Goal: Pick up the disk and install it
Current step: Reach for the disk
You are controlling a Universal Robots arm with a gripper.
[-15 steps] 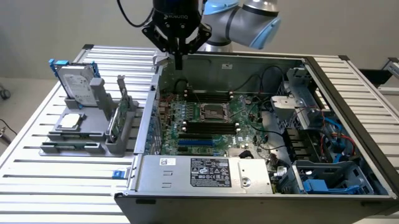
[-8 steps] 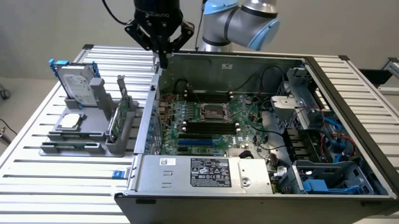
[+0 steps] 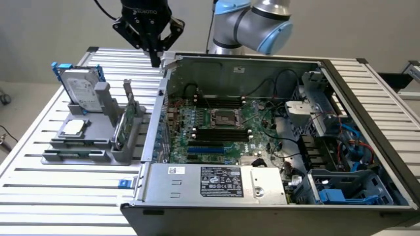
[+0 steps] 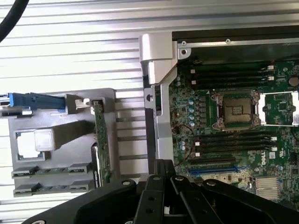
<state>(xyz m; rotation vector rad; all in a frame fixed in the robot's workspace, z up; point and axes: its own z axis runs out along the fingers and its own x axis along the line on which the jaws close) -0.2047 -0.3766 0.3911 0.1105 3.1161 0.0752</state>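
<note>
The arm (image 3: 253,22) bends in from the exterior view's right and carries its black gripper (image 3: 156,59) pointing straight down, fingers (image 4: 159,179) pressed together, holding nothing.

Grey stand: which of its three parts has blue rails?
The disk, standing upright with a white label; the square chip lies flat and the green card stands on edge, neither with blue rails.

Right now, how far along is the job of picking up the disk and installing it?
Done: nothing yet. The disk stands upright in the grey holder, at the exterior view's left of the open computer case. In hand: nothing; the gripper hangs shut and empty above the table, between holder and case. Left: both the pick-up and the installing.
</note>
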